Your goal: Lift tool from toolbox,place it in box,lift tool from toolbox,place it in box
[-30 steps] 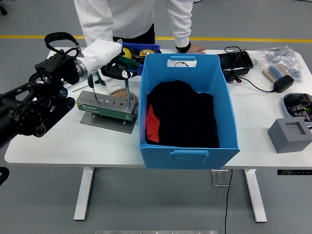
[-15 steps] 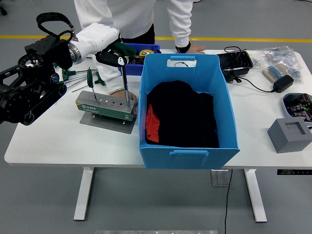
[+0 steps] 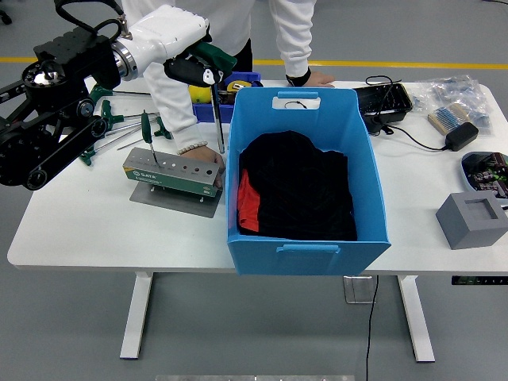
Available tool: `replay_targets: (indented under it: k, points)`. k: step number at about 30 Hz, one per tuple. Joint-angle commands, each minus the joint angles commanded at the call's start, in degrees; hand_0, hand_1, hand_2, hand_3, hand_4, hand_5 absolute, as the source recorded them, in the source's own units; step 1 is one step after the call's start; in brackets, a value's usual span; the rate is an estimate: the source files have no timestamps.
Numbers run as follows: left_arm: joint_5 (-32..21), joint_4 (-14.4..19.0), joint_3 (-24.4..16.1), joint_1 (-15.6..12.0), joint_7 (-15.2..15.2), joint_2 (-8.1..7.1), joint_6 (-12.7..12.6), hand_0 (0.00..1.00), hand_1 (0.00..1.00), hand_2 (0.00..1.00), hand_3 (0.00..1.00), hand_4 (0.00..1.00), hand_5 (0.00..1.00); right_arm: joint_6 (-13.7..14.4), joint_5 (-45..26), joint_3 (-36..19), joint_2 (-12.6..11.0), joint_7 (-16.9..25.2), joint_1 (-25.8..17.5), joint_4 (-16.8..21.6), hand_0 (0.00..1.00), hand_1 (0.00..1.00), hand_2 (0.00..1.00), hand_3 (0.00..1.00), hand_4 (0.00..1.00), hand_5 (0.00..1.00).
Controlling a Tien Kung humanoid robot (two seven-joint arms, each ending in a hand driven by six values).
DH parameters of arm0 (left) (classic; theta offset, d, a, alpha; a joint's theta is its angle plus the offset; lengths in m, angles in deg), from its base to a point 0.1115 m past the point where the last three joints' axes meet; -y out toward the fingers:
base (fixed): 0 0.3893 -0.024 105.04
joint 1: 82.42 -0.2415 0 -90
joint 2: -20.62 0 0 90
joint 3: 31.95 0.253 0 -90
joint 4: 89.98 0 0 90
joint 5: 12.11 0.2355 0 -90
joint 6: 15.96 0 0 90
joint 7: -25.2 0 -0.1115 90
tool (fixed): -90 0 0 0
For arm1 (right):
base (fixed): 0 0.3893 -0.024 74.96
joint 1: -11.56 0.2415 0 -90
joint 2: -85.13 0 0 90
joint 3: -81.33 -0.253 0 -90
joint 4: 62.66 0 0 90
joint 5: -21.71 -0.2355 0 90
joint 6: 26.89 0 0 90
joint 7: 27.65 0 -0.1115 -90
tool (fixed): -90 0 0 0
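Whereas a moment ago its shaft sat in the grey metal tool block (image 3: 173, 169), the green-handled T-wrench (image 3: 216, 87) now hangs clear above it, clenched in the left hand (image 3: 190, 65). Judged remaining: carry to the blue plastic box (image 3: 305, 246) mid-tabletop; a person's hand (image 3: 213, 165) steadies the block.

Tool holder (image 3: 173, 169) on table (image 3: 95, 222), left of box (image 3: 305, 186); foam block (image 3: 471, 220) far right.

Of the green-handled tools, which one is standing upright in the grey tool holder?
The T-handle tool at the left end of the grey tool holder. Another is lifted clear in the left hand; the rest lie flat on the table.
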Motion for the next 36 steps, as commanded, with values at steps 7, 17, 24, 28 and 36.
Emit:
replay_targets:
  k: [7, 17, 24, 28, 36]
  points:
    - [-4.5, 5.8, 0.7, 0.9, -0.3, 1.75, 0.5, 0.119, 0.002, 0.031, 0.036, 0.65, 0.558, 0.1, 0.8, -0.6, 0.1, -0.1, -0.3, -0.1, 0.709, 0.711, 0.773, 0.587, 0.822, 0.693]
    - [-10.2, 5.2, 6.7, 2.2, 0.6, 7.52, 1.3, 0.121, 0.002, 0.031, 0.037, 0.641, 0.549, -0.2, 0.9, -0.6, -0.3, 0.0, 0.5, -0.3, 0.71, 0.711, 0.773, 0.588, 0.821, 0.69]
    - [-15.3, -0.5, 10.1, 2.7, 1.8, 11.05, 2.5, 0.119, 0.002, 0.031, 0.038, 0.641, 0.549, -0.2, 3.3, -2.7, -0.6, -0.1, 1.2, -0.3, 0.707, 0.711, 0.771, 0.587, 0.821, 0.689]
    - [-18.1, -4.7, 12.1, 2.9, 2.5, 12.96, 3.3, 0.119, 0.002, 0.031, 0.038, 0.641, 0.549, -0.1, 4.5, -3.5, -0.8, -0.2, 1.4, -0.3, 0.707, 0.711, 0.771, 0.587, 0.821, 0.689]
    - [-23.0, -13.0, 18.6, 4.0, 3.3, 17.1, 4.7, 0.124, 0.002, 0.04, 0.046, 0.636, 0.546, 0.0, 5.1, -3.6, -1.0, 0.0, 2.0, -0.3, 0.705, 0.705, 0.767, 0.586, 0.821, 0.69]
